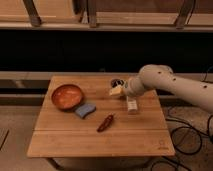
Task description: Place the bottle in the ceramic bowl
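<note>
gripper (131, 105) over table (100, 145), bottle (116, 91) alongside

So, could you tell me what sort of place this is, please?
Probably a robotics test area: a wooden table set with a ceramic bowl and bottle, cables on the floor, and the gripper close to the bottle.

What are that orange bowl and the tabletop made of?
The ceramic bowl looks like glazed ceramic: it is reddish-orange with a glossy inside. The tabletop seems to be pale wood with a matte finish, and plank seams show. The gripper is close by the bottle.
</note>
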Motion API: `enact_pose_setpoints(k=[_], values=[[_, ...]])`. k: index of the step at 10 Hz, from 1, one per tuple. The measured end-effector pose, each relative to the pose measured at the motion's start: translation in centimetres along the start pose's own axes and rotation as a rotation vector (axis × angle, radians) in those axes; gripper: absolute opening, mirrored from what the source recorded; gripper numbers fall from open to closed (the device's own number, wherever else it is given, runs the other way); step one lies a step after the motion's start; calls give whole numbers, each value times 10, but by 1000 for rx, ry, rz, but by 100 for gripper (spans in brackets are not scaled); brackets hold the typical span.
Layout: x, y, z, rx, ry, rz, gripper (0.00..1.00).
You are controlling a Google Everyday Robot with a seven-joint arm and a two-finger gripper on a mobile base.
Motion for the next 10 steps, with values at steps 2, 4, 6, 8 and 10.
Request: enact_pose_setpoints(k=[2, 4, 6, 8, 10], values=[[-9, -4, -8, -82, -6, -33, 65], [-12, -11, -12, -116, -9, -47, 65], [-4, -40, -2, -61, 50, -37, 65], [8, -96, 7, 93, 152, 8, 65], [17, -137, 19, 243, 273, 44, 65]])
